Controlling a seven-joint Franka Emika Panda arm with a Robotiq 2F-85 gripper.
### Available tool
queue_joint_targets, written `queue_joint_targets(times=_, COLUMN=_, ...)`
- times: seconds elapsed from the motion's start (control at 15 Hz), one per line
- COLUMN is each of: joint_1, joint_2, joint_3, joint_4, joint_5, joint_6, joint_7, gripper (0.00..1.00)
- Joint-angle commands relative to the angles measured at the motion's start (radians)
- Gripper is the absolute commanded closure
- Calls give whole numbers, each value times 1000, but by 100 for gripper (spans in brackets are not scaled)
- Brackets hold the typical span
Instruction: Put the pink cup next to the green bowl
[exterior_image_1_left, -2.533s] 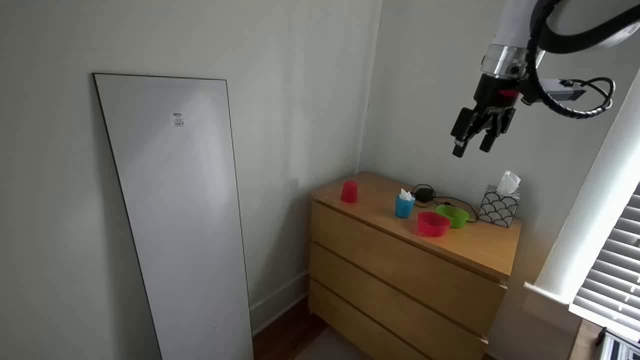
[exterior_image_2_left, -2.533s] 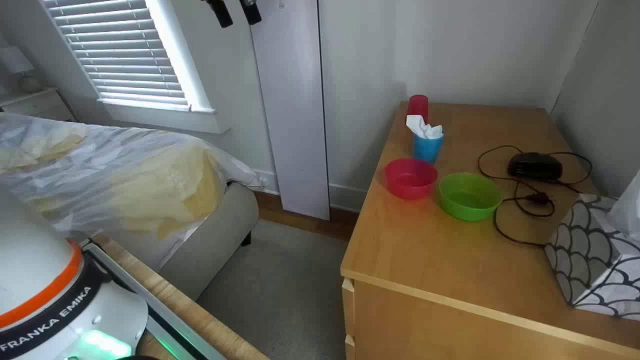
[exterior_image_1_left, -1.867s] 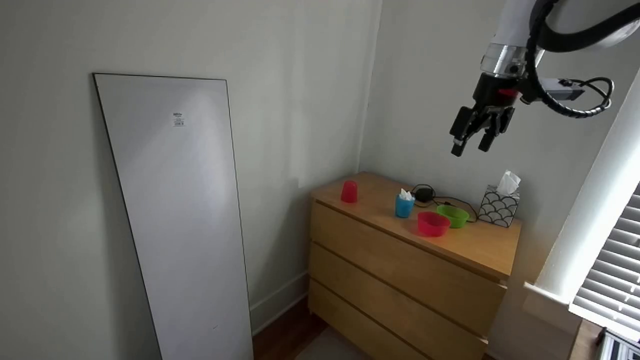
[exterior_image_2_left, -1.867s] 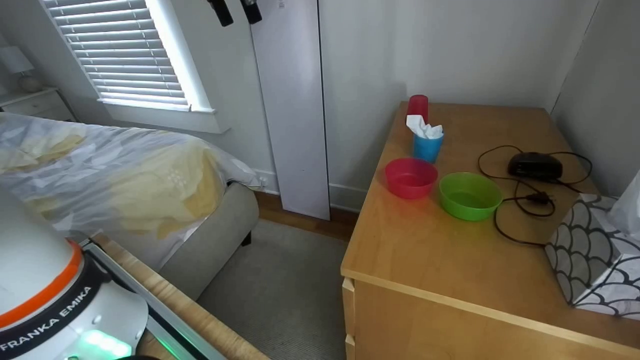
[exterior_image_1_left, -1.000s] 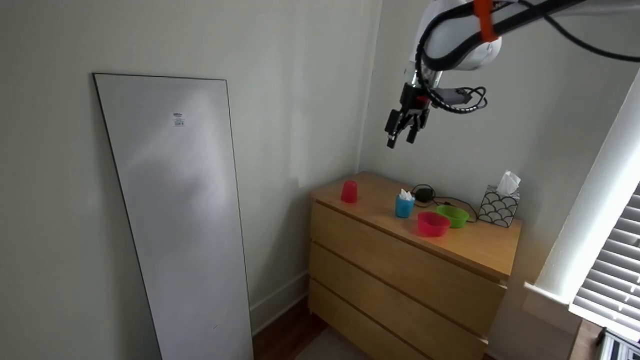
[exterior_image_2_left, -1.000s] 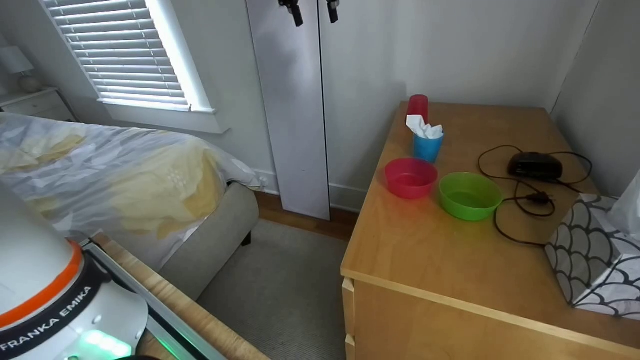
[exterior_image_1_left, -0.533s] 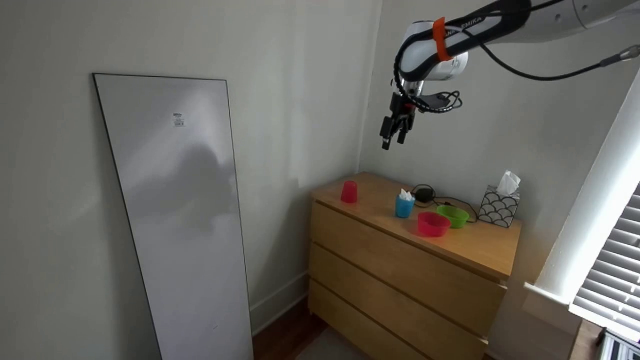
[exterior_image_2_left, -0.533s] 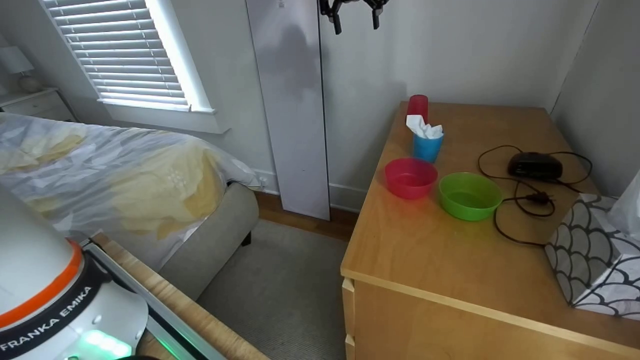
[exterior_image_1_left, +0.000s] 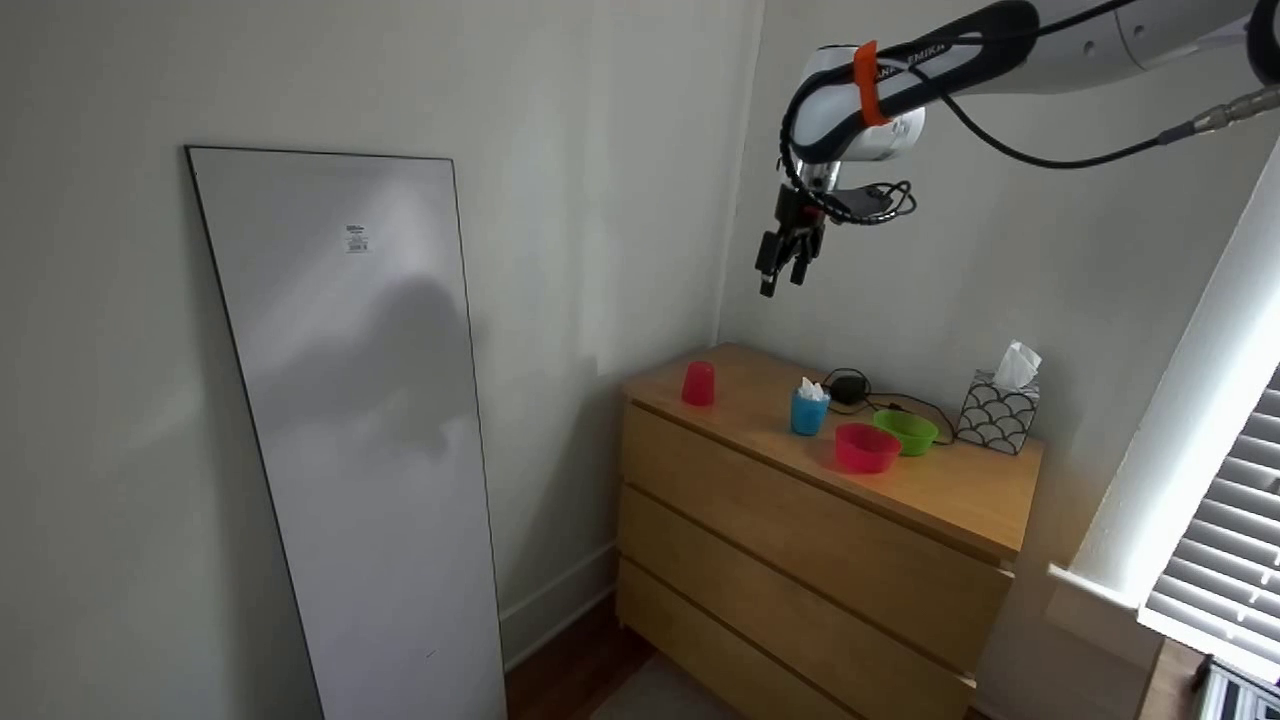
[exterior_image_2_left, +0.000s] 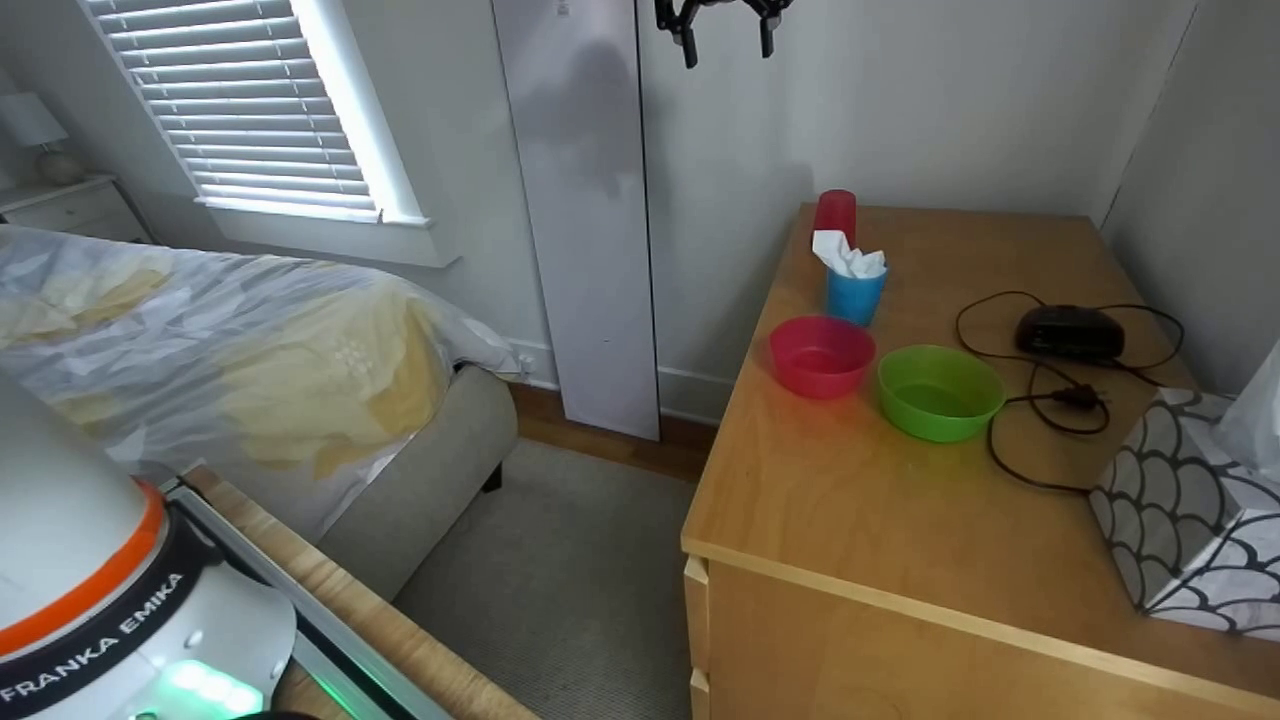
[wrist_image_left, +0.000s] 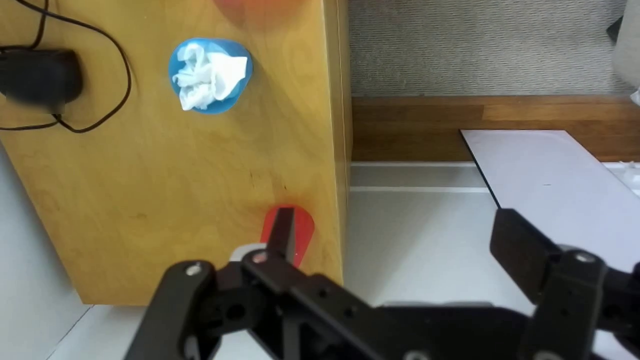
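The pink cup (exterior_image_1_left: 698, 384) stands with its narrower end up near the front edge at one end of the wooden dresser top. In an exterior view, the cup (exterior_image_2_left: 836, 212) is partly hidden behind a blue cup. In the wrist view, one finger covers part of the pink cup (wrist_image_left: 305, 229). The green bowl (exterior_image_1_left: 910, 442) stands farther along the dresser; it also shows in an exterior view (exterior_image_2_left: 938, 428), and is out of the wrist view. My gripper (exterior_image_1_left: 783, 284) is open and empty, high above the dresser; its fingers show in an exterior view (exterior_image_2_left: 729, 57) and the wrist view (wrist_image_left: 395, 215).
A magenta bowl (exterior_image_2_left: 822, 382) sits beside the green bowl. The blue cup (exterior_image_1_left: 808, 414) holds tissue. A black device (exterior_image_2_left: 1070, 333) with cords and a patterned tissue box (exterior_image_1_left: 997, 415) are on the dresser (exterior_image_1_left: 800, 560). A tall white panel (exterior_image_1_left: 350, 430) leans on the wall.
My open gripper has moved across above the dresser toward the pink cup's end, with only a slight shift in the last half second. The objects on the dresser have not moved.
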Motion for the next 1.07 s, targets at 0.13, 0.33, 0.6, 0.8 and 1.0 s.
queue_joint_targets(times=0.13, joint_1=-7, joint_2=156, joint_3=8, joint_4=159, joint_5=-2, joint_6=-35, joint_7=-27, gripper=0)
queue_joint_targets(times=0.33, joint_1=-9, joint_2=302, joint_3=16, joint_4=305, joint_5=-38, joint_6=-38, joint_7=-92, gripper=0)
queue_joint_targets(times=0.6, joint_1=-5, joint_2=498, joint_3=22, joint_4=509, joint_5=-88, joint_6=44, joint_7=-152, gripper=0)
queue_joint_targets(times=0.8, joint_1=-13, joint_2=631, joint_3=29, joint_4=657, joint_5=-86, joint_6=104, joint_7=-171, gripper=0)
queue_joint_targets(times=1.0, joint_1=-22, joint_2=752, joint_3=33, joint_4=799, joint_5=-79, joint_6=159, joint_7=-181, gripper=0)
